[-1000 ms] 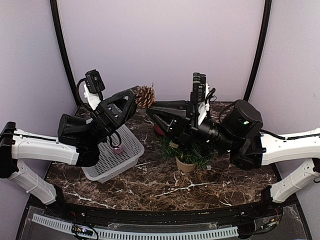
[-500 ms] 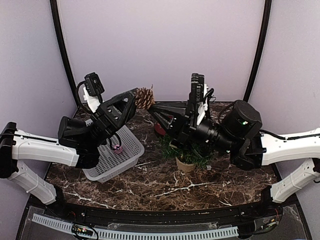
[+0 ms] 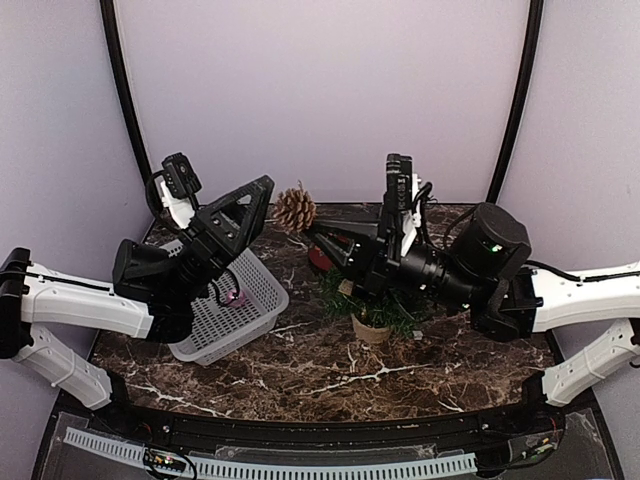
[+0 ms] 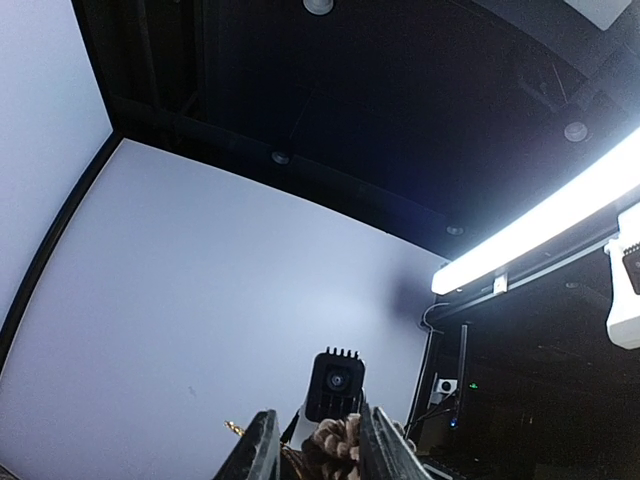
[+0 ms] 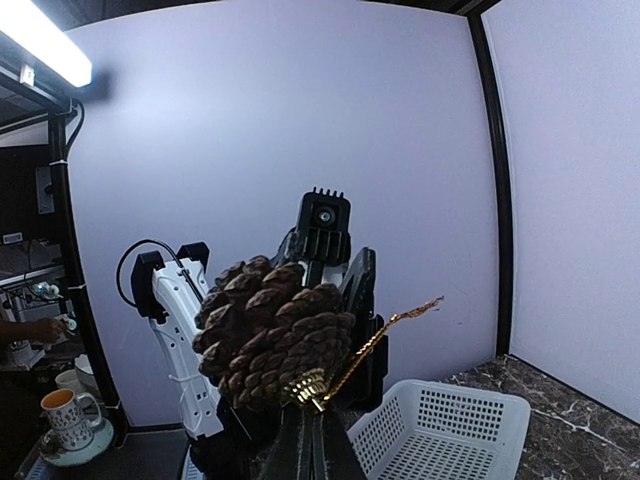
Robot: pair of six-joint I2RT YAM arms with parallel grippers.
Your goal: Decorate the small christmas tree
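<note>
A brown pine cone (image 3: 295,208) with a gold cap and gold string (image 5: 395,335) hangs in the air above the back of the table. My right gripper (image 3: 312,228) is shut on the gold cap (image 5: 318,388), and the cone (image 5: 275,330) fills the middle of the right wrist view. My left gripper (image 3: 266,187) stands just left of the cone with its jaws a little apart, not touching it. In the left wrist view the cone (image 4: 338,445) shows beyond the two fingertips. The small christmas tree (image 3: 385,303) stands in its beige pot (image 3: 370,330) under the right arm.
A white perforated basket (image 3: 225,310) sits at the left under the left arm, with a small pink ornament (image 3: 237,297) inside; its rim also shows in the right wrist view (image 5: 450,400). A red plate (image 3: 318,258) lies behind the tree. The table top is dark marble.
The right gripper closed on the cone's gold cap. It drew the cone away from the left gripper, and the cone now sits slightly lower and to the right.
</note>
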